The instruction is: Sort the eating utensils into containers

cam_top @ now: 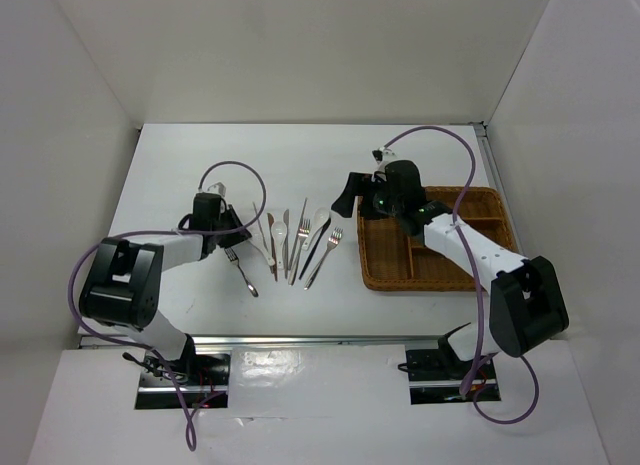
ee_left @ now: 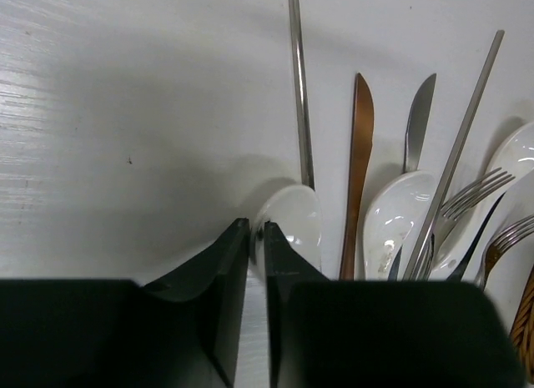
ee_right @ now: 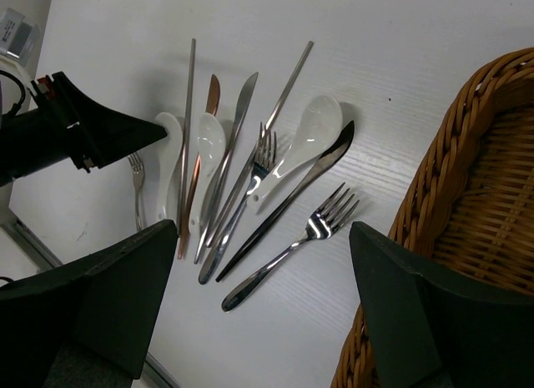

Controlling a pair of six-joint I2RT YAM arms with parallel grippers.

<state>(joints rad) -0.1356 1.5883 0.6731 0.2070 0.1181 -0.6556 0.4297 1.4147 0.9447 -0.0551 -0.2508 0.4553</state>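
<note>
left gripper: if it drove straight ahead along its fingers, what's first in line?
A white spoon: its bowl lies right at the tips of the left gripper, a bit off-centre in the wrist view. It may already touch; depth is unclear. A metal chopstick lies just beyond.

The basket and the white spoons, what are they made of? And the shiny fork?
The basket looks like woven wicker: brown strands plaited over one another. The white spoons seem ceramic or maybe hard plastic, smooth and glossy with soft highlights. The fork looks like polished metal, since it mirrors the light sharply.
</note>
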